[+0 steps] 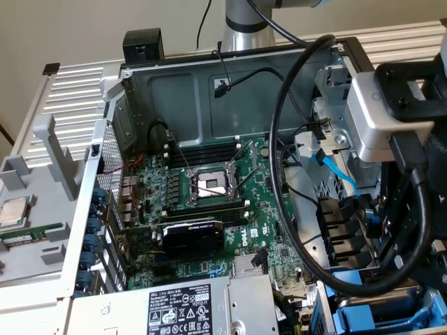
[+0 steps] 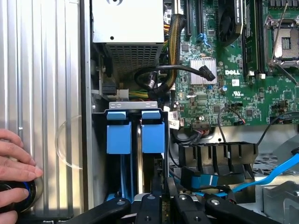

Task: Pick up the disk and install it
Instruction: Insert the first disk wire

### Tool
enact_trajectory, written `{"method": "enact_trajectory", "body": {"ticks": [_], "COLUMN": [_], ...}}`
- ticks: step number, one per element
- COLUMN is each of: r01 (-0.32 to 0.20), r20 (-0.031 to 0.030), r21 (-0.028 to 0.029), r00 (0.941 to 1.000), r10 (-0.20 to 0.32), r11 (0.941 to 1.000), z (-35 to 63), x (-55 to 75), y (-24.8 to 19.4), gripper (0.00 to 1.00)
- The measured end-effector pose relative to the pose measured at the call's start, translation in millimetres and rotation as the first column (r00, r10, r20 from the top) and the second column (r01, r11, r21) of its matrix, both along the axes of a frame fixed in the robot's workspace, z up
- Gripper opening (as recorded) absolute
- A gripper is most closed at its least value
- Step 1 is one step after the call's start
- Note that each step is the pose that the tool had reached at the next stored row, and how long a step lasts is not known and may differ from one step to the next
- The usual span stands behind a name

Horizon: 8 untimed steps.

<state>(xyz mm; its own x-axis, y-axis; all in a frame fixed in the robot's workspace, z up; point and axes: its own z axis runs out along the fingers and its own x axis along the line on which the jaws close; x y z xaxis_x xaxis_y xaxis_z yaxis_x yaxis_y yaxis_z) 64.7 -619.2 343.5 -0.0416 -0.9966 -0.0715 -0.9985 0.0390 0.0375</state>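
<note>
Exterior view slants into the case (image 1: 174, 91); wrist view, close overhead, shares motherboard (image 2: 243, 100).

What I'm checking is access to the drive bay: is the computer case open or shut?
Open. Nothing covers the case; its motherboard and drive bay lie exposed to both cameras.

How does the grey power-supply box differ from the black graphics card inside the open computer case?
The power-supply box is light grey metal with a black-and-white label; the graphics card is black. The power-supply box is clearly bulkier than the graphics card. The graphics card sits on the green motherboard below the CPU socket in the exterior view; the power-supply box lies nearer the camera, at the edge of the case. Both are inside it.
</note>
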Motion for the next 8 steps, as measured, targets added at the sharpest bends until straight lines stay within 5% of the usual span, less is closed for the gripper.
{"method": "enact_trajectory", "body": {"ticks": [8], "r01": [0.0], "r20": [0.0045], "r21": [0.0], "r00": [1.0], "r10": [0.0], "r11": [1.0], "z": [-0.1], "x": [-0.5], "y": [0.0], "gripper": [0.16]}}
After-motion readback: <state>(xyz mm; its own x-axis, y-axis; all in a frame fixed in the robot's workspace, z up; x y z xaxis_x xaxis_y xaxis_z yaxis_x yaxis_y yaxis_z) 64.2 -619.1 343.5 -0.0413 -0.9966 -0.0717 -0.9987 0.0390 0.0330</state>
